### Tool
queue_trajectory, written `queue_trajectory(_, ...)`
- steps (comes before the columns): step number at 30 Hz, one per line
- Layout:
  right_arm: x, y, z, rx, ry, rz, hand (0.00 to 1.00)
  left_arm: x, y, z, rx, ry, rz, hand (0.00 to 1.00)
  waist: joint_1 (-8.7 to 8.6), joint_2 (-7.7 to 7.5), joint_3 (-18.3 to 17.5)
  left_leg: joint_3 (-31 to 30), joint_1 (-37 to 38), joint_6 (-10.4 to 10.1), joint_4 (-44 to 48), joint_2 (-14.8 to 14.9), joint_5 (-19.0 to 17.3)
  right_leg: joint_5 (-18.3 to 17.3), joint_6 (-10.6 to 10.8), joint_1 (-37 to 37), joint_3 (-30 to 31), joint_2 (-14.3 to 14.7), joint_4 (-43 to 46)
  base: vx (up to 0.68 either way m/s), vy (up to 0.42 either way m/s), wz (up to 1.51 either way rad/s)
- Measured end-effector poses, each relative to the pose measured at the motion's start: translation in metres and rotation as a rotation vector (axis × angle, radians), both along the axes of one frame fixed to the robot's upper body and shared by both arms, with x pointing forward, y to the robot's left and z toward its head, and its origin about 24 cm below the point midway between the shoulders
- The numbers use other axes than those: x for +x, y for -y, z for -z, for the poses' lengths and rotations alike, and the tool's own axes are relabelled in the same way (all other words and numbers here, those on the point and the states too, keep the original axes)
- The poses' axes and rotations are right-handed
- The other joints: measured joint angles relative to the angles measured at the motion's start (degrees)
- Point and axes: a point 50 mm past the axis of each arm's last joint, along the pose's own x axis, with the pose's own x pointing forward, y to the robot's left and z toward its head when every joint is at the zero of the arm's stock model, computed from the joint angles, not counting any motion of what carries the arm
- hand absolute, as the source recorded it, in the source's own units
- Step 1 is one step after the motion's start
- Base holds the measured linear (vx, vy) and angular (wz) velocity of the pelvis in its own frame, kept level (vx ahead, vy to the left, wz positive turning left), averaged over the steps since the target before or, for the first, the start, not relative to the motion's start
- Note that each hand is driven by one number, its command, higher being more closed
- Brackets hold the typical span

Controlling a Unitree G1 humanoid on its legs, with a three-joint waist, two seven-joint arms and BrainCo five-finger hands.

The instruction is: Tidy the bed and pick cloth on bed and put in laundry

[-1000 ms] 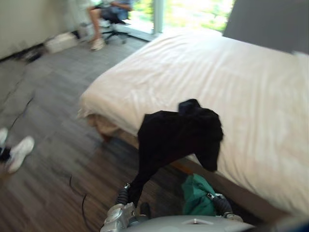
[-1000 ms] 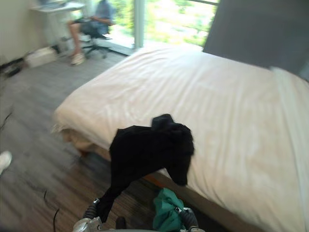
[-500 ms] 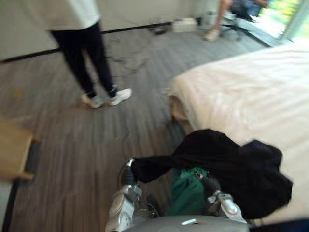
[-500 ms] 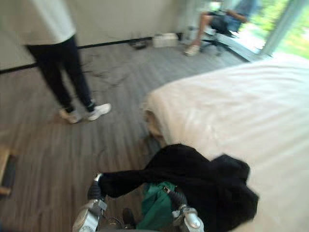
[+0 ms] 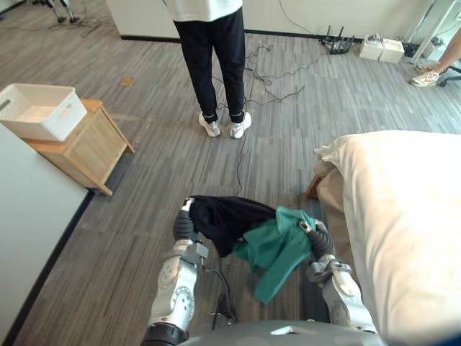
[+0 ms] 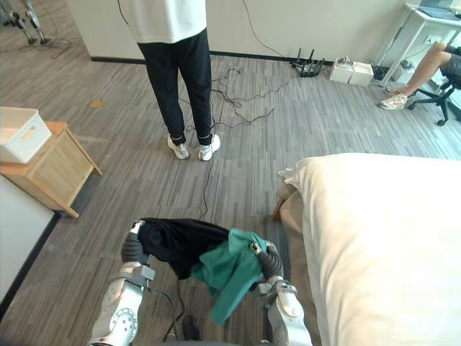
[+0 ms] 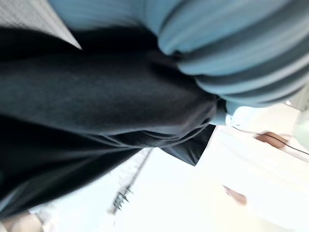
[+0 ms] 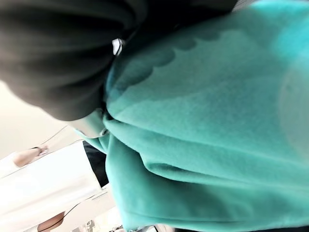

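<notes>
Left hand carrying black cloth, draped over it; right hand carrying green cloth, bunching against black one between hands. Grasp closed on both. Risk: green cloth hanging low below right hand, likely slipping or snagging during walk. Person standing ahead of hands. White basket sitting well beyond left hand, probably laundry target

— What sort of place is this?
— A bedroom. A bed under a white sheet takes up 3 to 5 o'clock, on a grey plank floor.
— Purely domestic?
— Not quite. A wooden cabinet carrying a white basket stands at 10 o'clock, but loose cables trail at 12 (a desk and office chair sit at 2).
</notes>
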Motion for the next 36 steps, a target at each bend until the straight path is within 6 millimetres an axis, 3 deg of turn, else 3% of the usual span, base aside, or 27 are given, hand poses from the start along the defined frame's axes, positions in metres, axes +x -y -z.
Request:
queue_trajectory(2, -0.008, 0.01, 0.004, 0.002, -0.016, 0.048, 1.0, -0.007, 0.012, 0.005, 0.009, -0.019, 0.051, 1.0, -0.3, 0.51, 0.62, -4.28, -0.13, -0.07, -0.24, -0.04, -0.41, -0.63, -4.07, -3.31, 8.76, -0.28, 7.46, 0.08, 0.002, 0.64)
queue_trajectory(3, -0.013, 0.013, 0.006, 0.011, -0.028, 0.07, 1.0, -0.007, 0.014, 0.006, 0.01, -0.021, 0.061, 1.0, -0.75, 0.79, 0.93, -6.04, -0.13, 0.08, -0.28, 0.29, -0.13, -2.59, -3.93, -4.37, 12.52, 0.48, 9.24, 0.11, -0.031, 1.1)
queue_trajectory(4, -0.022, 0.015, 0.009, 0.019, -0.045, 0.094, 1.0, -0.007, 0.016, 0.006, 0.015, -0.025, 0.078, 1.0, -1.59, 1.25, 1.25, -8.73, -0.1, 0.19, -0.55, 0.74, 0.51, -6.36, -2.65, -3.76, 17.7, 3.2, 5.76, 0.09, -0.056, 1.11)
queue_trajectory(5, -0.024, 0.016, 0.008, 0.031, -0.045, 0.108, 1.0, -0.006, 0.013, 0.006, 0.03, -0.027, 0.08, 1.0, -1.73, 0.76, 1.33, -9.56, 0.04, -0.12, -0.55, 0.72, 1.09, -6.71, -2.68, -3.7, 20.27, 4.71, 2.44, 0.09, -0.069, 0.89)
queue_trajectory(6, -0.022, 0.015, 0.007, 0.038, -0.036, 0.11, 1.0, -0.007, 0.008, 0.006, 0.043, -0.031, 0.072, 1.0, -1.57, 0.26, 1.32, -9.61, 0.19, -0.38, -0.54, 0.38, 1.27, -6.32, -2.34, -3.68, 20.83, 5.12, -0.11, 0.07, -0.068, 0.37)
queue_trajectory(7, -0.018, 0.013, 0.001, 0.046, -0.009, 0.108, 1.0, -0.006, 0.003, 0.006, 0.064, -0.034, 0.067, 1.0, -1.37, -1.59, 1.52, -9.44, 0.75, -0.89, -0.58, -0.9, 1.37, -2.22, -2.29, -4.0, 21.57, 4.8, -3.07, 0.03, -0.047, 0.1)
queue_trajectory(8, -0.007, 0.002, -0.003, 0.09, -0.008, 0.083, 1.0, -0.01, 0.015, 0.014, 0.054, -0.105, 0.151, 1.0, -2.72, -1.67, 0.05, 0.1, 1.83, -3.78, -1.2, 0.51, 0.48, -3.47, 0.23, -1.77, 22.99, 5.9, -8.94, 0.07, -0.016, 0.06)
queue_trajectory(14, -0.008, 0.001, 0.003, 0.091, -0.036, 0.081, 1.0, -0.012, 0.013, 0.019, 0.062, -0.128, 0.151, 1.0, -2.31, -2.0, -0.07, 0.19, 1.99, -2.79, -1.16, -0.15, 0.55, -2.77, 0.59, -0.86, 22.98, 5.7, -9.19, 0.12, 0.021, 0.03)
queue_trajectory(17, -0.015, -0.002, 0.02, 0.105, -0.121, 0.076, 1.0, -0.021, 0.013, 0.039, 0.08, -0.228, 0.158, 1.0, -2.13, -2.09, -0.15, 0.18, 2.25, -2.83, -1.16, -0.13, 0.53, -2.74, 0.54, -0.61, 22.98, 6.03, -9.22, 0.04, -0.001, 0.01)
queue_trajectory(18, -0.02, -0.006, 0.03, 0.121, -0.17, 0.064, 1.0, -0.031, 0.014, 0.054, 0.097, -0.315, 0.16, 1.0, -2.18, -2.04, -0.12, 0.05, 2.69, -3.0, -1.16, -0.09, 0.42, -2.72, 0.49, -0.13, 22.99, 6.22, -9.44, 0.02, -0.016, -0.04)
queue_trajectory(23, -0.041, -0.009, 0.056, 0.12, -0.325, 0.02, 1.0, -0.061, 0.019, 0.088, 0.121, -0.525, 0.161, 1.0, -2.08, -1.81, 0.17, -1.19, 3.57, -3.85, -1.17, -0.53, -1.11, -3.95, -0.77, -0.12, 22.01, 5.53, -8.49, -0.03, 0.0, -0.03)
queue_trajectory(26, -0.051, -0.004, 0.063, 0.101, -0.372, 0.005, 1.0, -0.073, 0.018, 0.096, 0.125, -0.583, 0.161, 1.0, -2.15, -3.01, 1.11, -3.54, 3.55, -3.63, -1.15, -2.8, -2.45, -7.74, -0.45, -4.24, 21.74, 2.07, 0.59, -0.05, 0.067, -0.01)
queue_trajectory(28, -0.049, -0.003, 0.062, 0.087, -0.366, -0.014, 1.0, -0.071, 0.017, 0.095, 0.137, -0.58, 0.155, 1.0, -1.26, -2.13, 2.47, -4.53, 3.99, -3.24, -1.16, -2.25, -2.69, -6.69, -0.9, -7.61, 20.03, 1.02, 9.62, -0.05, 0.029, -0.1)
queue_trajectory(30, -0.054, -0.007, 0.064, 0.098, -0.376, -0.034, 1.0, -0.074, 0.012, 0.096, 0.156, -0.59, 0.156, 1.0, -2.09, -1.89, 3.76, -6.29, 5.57, -2.59, -1.12, -0.83, -2.84, -5.63, -1.48, -9.47, 19.81, 1.21, 15.02, -0.02, 0.03, 0.3)
queue_trajectory(33, -0.064, -0.016, 0.067, 0.129, -0.384, -0.064, 1.0, -0.071, 0.005, 0.095, 0.176, -0.579, 0.156, 1.0, -2.41, -2.09, 3.6, -7.94, 6.28, -2.5, -1.1, 1.57, -2.9, -6.92, -0.79, -9.66, 19.82, 4.51, 6.15, 0.06, -0.036, 0.29)
queue_trajectory(36, -0.071, -0.015, 0.069, 0.129, -0.4, -0.058, 1.0, -0.072, 0.006, 0.094, 0.161, -0.552, 0.172, 1.0, -2.66, -2.33, 3.49, -8.53, 7.03, -3.03, -1.08, 1.58, -3.21, -1.81, -0.3, -9.84, 19.75, 4.71, -4.25, 0.1, -0.073, 0.2)
